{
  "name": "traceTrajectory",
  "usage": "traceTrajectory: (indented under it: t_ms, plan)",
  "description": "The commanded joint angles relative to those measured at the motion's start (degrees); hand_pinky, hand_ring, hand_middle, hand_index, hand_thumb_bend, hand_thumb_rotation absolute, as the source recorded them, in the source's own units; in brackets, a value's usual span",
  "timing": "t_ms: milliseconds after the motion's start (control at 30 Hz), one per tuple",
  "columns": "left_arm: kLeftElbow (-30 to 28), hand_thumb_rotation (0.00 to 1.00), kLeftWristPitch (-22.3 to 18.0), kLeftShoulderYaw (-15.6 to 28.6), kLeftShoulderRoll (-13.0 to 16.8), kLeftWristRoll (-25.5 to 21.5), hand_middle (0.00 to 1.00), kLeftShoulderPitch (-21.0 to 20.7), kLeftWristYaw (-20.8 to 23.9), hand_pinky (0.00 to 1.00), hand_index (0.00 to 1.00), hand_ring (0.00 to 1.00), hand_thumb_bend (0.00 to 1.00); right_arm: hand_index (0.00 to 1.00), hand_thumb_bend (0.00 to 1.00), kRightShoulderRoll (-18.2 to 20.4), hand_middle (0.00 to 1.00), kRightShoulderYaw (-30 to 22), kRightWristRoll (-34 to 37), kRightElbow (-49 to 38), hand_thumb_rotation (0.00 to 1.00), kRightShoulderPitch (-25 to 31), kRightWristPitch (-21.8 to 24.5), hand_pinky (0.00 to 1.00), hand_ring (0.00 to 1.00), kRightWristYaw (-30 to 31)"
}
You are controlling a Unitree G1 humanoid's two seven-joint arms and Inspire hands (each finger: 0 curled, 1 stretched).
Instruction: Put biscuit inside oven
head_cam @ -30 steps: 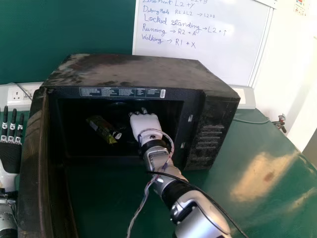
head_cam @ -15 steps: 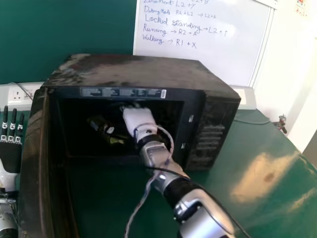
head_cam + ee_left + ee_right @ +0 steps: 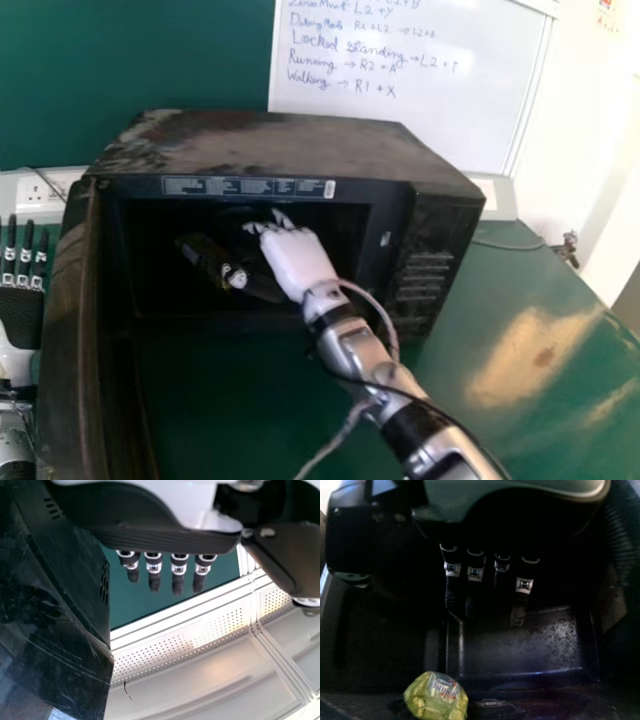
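Left hand (image 3: pixel 20 312): beside the open oven door (image 3: pixel 68 340), fingers extended, holding nothing. Biscuit packet (image 3: pixel 437 697): located inside the oven (image 3: pixel 270 145). Right hand (image 3: pixel 298 262): positioned in the cavity, fingers nearly straight, gripping nothing.

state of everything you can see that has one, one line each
Oven: open at the front, dark inside
Oven door: swung wide open
Biscuit packet: inside the oven, not held; whether sealed, cannot tell
Right hand: open, empty, inside the oven
Left hand: open, empty, outside the oven
Whiteboard: written on
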Motion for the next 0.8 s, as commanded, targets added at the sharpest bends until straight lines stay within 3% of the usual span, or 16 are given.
traceTrajectory:
  t_ms: [0,167,433,600,767]
  plan:
    - [3.00,0.00,0.15,0.04,-2.40,0.47,0.48,2.96,0.35,0.00,0.49,0.00,0.51,0.74,0.80,-1.41,0.73,-1.33,-0.22,-2.50,0.37,2.54,-1.29,0.59,0.69,-1.59]
    - [3.31,0.00,-0.06,0.02,-2.19,0.62,0.48,2.91,0.29,0.00,0.49,0.00,0.51,0.72,0.78,-3.51,0.71,-3.76,0.65,-7.18,0.31,7.25,-4.33,0.58,0.66,-2.53]
    - [3.51,0.00,0.26,0.13,-2.08,0.30,0.48,2.83,0.80,0.00,0.49,0.00,0.51,0.70,0.71,-6.46,0.68,-6.72,0.36,-13.37,0.35,13.73,-9.65,0.56,0.64,-4.54]
    - [4.28,0.00,-0.33,0.12,-1.74,0.64,0.48,2.58,0.17,0.00,0.49,0.00,0.51,0.67,0.74,-7.39,0.65,-8.24,0.12,-15.76,0.27,16.95,-12.79,0.53,0.60,-7.06]
    - [3.85,0.00,-0.69,0.06,-1.99,0.59,0.48,2.65,0.48,0.00,0.49,0.00,0.51,0.64,0.74,-8.31,0.61,-9.32,-0.39,-15.71,0.26,19.02,-18.13,0.47,0.55,-12.23]
